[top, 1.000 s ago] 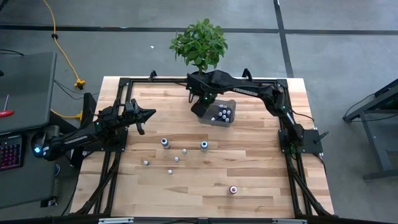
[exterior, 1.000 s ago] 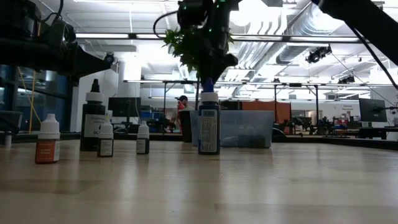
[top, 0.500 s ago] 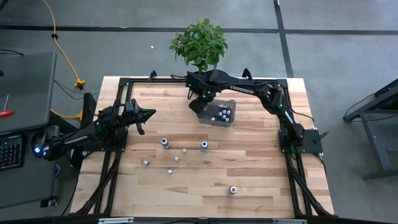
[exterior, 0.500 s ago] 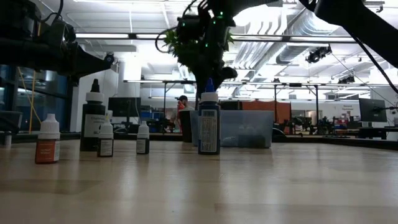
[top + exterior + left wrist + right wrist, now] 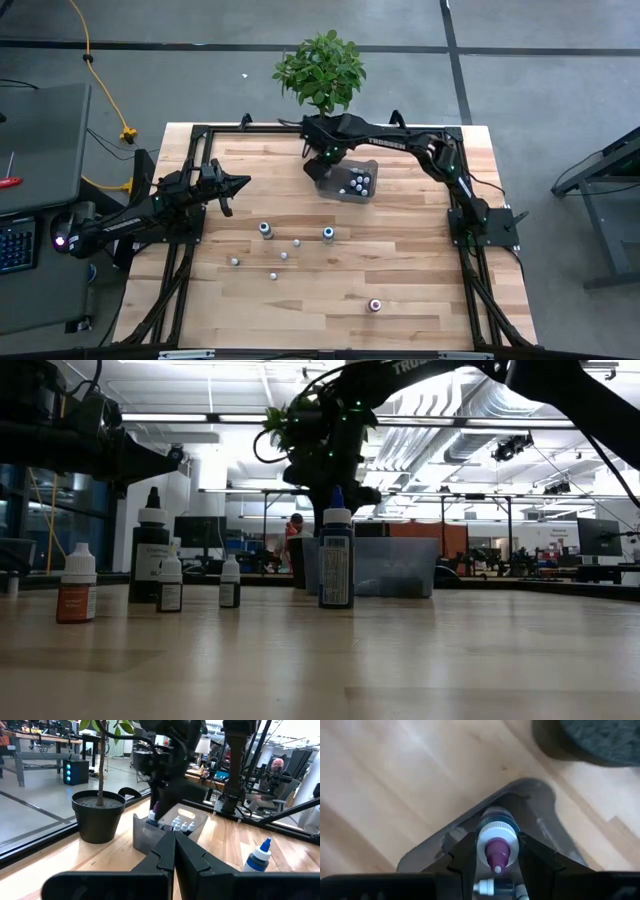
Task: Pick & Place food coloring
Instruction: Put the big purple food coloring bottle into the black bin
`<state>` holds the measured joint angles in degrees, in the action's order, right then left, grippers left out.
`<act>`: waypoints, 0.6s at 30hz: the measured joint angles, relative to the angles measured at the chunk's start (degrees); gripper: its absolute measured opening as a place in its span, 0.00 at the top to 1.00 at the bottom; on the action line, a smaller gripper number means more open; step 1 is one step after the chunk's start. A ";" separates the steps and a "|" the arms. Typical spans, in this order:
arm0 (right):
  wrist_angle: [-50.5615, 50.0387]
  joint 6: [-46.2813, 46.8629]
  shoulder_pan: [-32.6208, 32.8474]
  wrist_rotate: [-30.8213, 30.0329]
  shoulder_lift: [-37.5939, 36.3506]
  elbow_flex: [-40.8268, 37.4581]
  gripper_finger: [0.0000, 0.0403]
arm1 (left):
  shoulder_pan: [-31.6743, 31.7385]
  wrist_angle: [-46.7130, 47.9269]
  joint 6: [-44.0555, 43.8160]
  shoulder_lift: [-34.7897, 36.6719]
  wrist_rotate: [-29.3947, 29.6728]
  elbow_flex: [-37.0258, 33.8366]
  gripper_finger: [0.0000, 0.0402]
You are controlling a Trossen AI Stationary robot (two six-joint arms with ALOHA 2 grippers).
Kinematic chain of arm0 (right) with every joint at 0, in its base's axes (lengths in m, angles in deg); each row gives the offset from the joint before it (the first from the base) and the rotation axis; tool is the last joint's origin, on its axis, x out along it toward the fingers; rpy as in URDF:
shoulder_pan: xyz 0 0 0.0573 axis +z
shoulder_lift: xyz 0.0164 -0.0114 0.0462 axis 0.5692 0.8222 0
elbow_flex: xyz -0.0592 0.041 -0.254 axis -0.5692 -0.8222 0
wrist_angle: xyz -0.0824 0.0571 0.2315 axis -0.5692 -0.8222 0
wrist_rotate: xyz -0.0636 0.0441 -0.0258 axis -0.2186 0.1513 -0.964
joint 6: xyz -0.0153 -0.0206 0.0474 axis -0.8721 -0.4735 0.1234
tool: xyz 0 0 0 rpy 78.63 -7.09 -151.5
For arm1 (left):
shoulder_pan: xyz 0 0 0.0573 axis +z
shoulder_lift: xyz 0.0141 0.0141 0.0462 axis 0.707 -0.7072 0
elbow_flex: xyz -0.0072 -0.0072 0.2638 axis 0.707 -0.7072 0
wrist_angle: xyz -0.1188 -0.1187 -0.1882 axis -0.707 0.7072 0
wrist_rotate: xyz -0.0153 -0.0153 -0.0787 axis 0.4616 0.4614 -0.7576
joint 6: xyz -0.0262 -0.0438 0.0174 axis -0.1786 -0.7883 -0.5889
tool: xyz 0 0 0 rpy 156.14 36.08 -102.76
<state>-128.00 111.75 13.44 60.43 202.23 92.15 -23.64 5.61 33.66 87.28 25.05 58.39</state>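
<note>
My right gripper hangs over the far-left corner of the clear bin, shut on a small food coloring bottle with a whitish cap and purple tip. Several more bottles stand inside the bin. On the wood, loose bottles stand on their bases, among them a blue-capped one, a grey-capped one and a red-capped one. My left gripper waits shut at the table's left side, level, touching nothing. My right gripper pinches the bottle between its two fingers, one on each side of the whitish cap. The fingers come steeply from above. The bottle stays upright with its purple tip up, its lower part at the bin's corner; whether it rests on the bin's floor is hidden.
A potted plant stands just beyond the bin at the far edge, its dark pot close to my right gripper. A tall dark bottle and small ones stand in the low view. Bare wood lies toward the near and right edges.
My right gripper has sunk toward the bin with the bottle in its fingers and shifted a little toward the bin's far-left side, rolling slightly. The bottle has stayed upright. The loose bottles have kept their places.
</note>
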 joint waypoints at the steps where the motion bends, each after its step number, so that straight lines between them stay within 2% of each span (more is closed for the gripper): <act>1: 0.47 -0.07 -0.20 -0.80 0.00 0.00 0.71 | 0.00 -0.01 0.00 -0.01 0.00 0.00 1.00; 5: 1.43 -0.10 -1.13 -2.36 0.00 0.00 0.71 | 0.00 -0.01 -0.01 0.02 0.00 0.00 1.00; 18: 1.13 -1.00 -2.32 -0.12 0.00 -0.02 0.69 | 0.01 0.01 -0.01 0.01 0.00 0.00 1.00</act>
<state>-126.88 110.76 11.12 60.31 202.23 92.13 -23.63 5.62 33.66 87.29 25.05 58.39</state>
